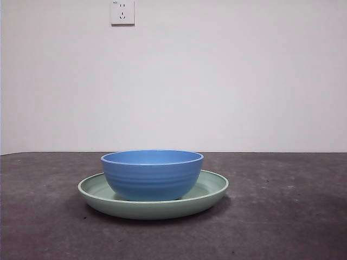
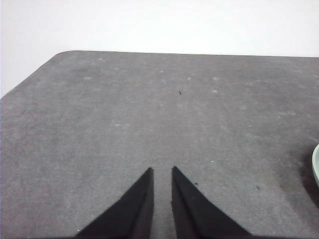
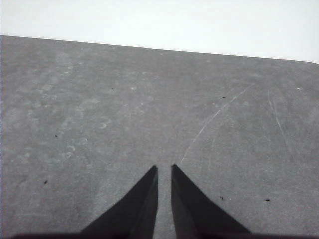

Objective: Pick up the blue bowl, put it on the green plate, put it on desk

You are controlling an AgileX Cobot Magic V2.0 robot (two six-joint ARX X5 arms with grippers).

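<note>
2 task items sit stacked near the middle of the desk [image 1: 282, 227] in the front view, slightly left of centre: the blue bowl [image 1: 152, 174] stands upright inside the green plate [image 1: 214, 189], its base resting on the plate's floor and its rim level. Plate lies flat on the dark speckled surface, its raised rim showing on both sides of the bowl. White wall behind, with 1 wall socket [image 1: 122, 12] high up, left of centre. Neither arm shows in the front view. Left wrist view: left gripper [image 2: 162, 172] hovers over bare desk, 2 black jaws drawn nearly together with only a narrow slit between the tips, nothing held; a pale green sliver of the plate's rim [image 2: 316, 167] shows at the frame edge, well apart from the jaws. The desk's rounded corner is visible ahead of this gripper. Right wrist view: right gripper [image 3: 164, 168] likewise over bare desk, jaws nearly closed on nothing, thin gap at the tips; faint pale scratches [image 3: 214, 119] cross the surface beyond it.
</note>
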